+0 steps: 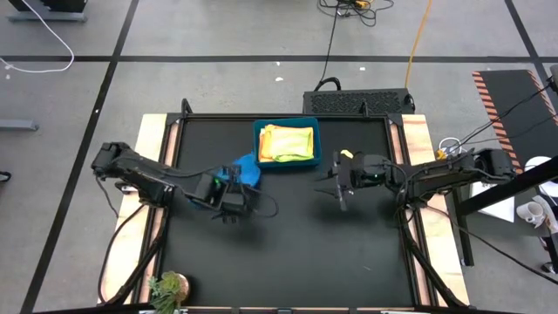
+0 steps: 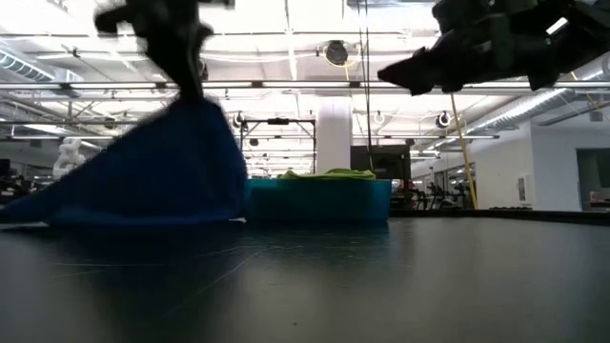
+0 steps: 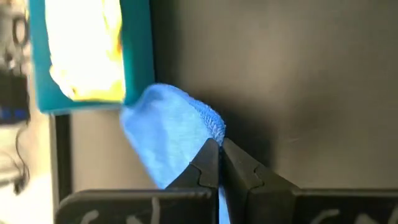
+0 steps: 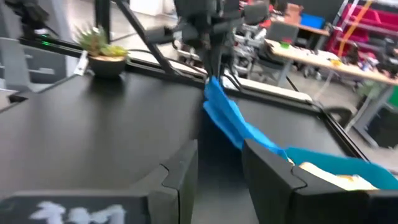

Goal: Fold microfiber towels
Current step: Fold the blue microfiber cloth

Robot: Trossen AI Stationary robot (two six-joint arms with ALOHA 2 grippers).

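Note:
A bright blue microfiber towel [image 2: 162, 167] hangs like a tent from my left gripper [image 3: 219, 149], which is shut on it just left of the table's middle [image 1: 234, 185]. The towel's lower edge [image 2: 38, 214] rests on the black table beside the teal bin [image 1: 286, 142]. The bin holds yellow, orange and lime green towels [image 1: 285, 141]. My right gripper [image 1: 336, 187] hovers open and level right of centre, nothing between its fingers [image 4: 180, 168]. It faces the blue towel [image 4: 224, 115]. My left gripper pinches the blue towel at a hemmed edge [image 3: 211, 127] between its two fingertips. The fingers slant down from the table's left side. The towel hangs below them and spreads out, its lower part [image 2: 114, 214] on the table by the bin; one layer or several, I cannot tell.
A small potted plant [image 1: 167, 288] stands at the table's near left corner. Wooden strips [image 1: 148, 148] run along the left and right edges. Bare black table [image 1: 296, 253] lies between the grippers and the near edge.

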